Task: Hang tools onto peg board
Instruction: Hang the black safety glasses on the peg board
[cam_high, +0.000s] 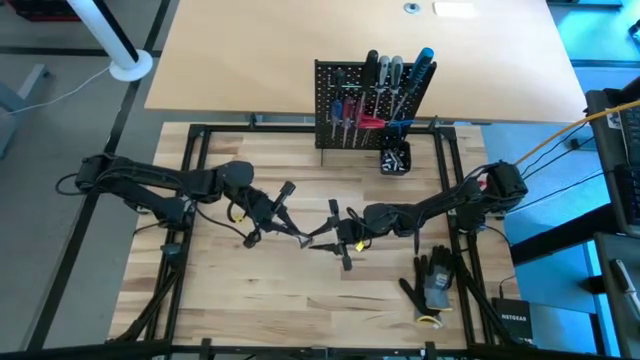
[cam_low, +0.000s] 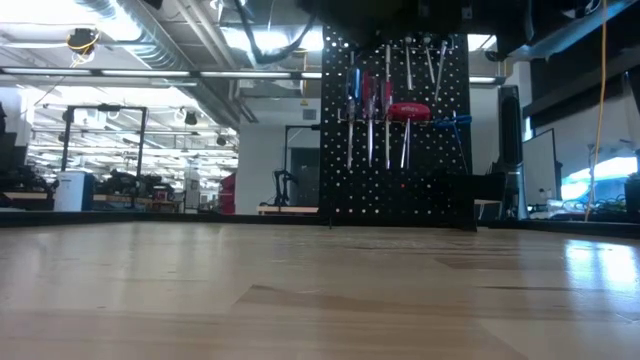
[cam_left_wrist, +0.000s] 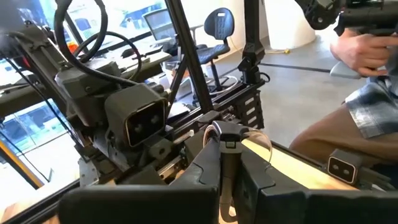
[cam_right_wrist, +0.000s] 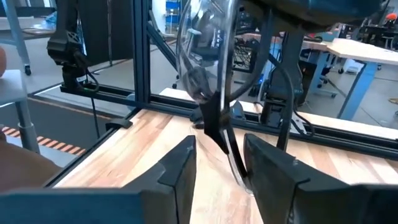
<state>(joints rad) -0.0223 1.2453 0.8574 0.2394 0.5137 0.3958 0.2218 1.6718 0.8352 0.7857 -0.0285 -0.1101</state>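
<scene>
Above the middle of the wooden table (cam_high: 250, 300), the left gripper (cam_high: 283, 215) and the right gripper (cam_high: 338, 232) meet over a pair of clear safety glasses (cam_high: 318, 235) held in the air between them. The left gripper's fingers (cam_left_wrist: 205, 165) are closed on the glasses' dark nose bridge. The right gripper's fingers (cam_right_wrist: 177, 165) stand apart on either side of a dark temple arm, and whether they actually touch it is hard to say.

At the table's far edge the peg board (cam_high: 352, 105) stands upright, and the tools (cam_low: 385, 110), screwdrivers with red, blue and black handles, already hang on its face. A small black cup (cam_high: 394, 158) sits just beside the board's right foot. Black gloves (cam_high: 433, 282) lie at the near right. Beyond the table a seated person's hand (cam_left_wrist: 360, 50) shows in the room.
</scene>
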